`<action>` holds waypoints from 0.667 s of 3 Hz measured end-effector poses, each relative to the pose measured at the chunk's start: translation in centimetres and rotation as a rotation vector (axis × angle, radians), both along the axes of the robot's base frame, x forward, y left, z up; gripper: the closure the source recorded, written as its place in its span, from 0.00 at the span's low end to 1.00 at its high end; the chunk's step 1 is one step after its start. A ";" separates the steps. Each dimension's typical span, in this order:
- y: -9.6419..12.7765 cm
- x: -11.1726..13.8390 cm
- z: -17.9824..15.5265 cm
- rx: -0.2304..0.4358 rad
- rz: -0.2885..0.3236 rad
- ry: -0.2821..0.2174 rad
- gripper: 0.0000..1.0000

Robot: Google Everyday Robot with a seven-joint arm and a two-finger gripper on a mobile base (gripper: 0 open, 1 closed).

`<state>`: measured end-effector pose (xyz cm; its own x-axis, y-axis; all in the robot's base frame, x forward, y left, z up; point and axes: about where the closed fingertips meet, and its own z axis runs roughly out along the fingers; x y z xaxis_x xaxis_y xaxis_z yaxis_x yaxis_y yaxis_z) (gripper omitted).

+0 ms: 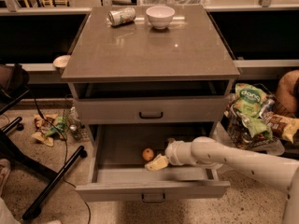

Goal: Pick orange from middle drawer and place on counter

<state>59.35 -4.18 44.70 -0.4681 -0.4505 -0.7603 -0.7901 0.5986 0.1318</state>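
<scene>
The orange (148, 154) lies inside the open middle drawer (117, 175), near the middle of its floor. My gripper (156, 163) reaches into the drawer from the right on a white arm and sits just right of and slightly in front of the orange, close to it. The counter (149, 50) is the glossy grey-brown top of the cabinet above.
A white bowl (160, 17) and a tipped can (122, 16) sit at the back of the counter. A closed drawer front (151, 109) is above the open one. A basket of snack bags (254, 115) stands at right. A chair base (42, 171) and litter are at left.
</scene>
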 end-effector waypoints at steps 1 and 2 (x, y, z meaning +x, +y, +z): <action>0.8 1.3 -1.9 0.017 -0.023 -0.019 0.00; 2.1 1.8 -2.9 0.011 -0.033 -0.049 0.00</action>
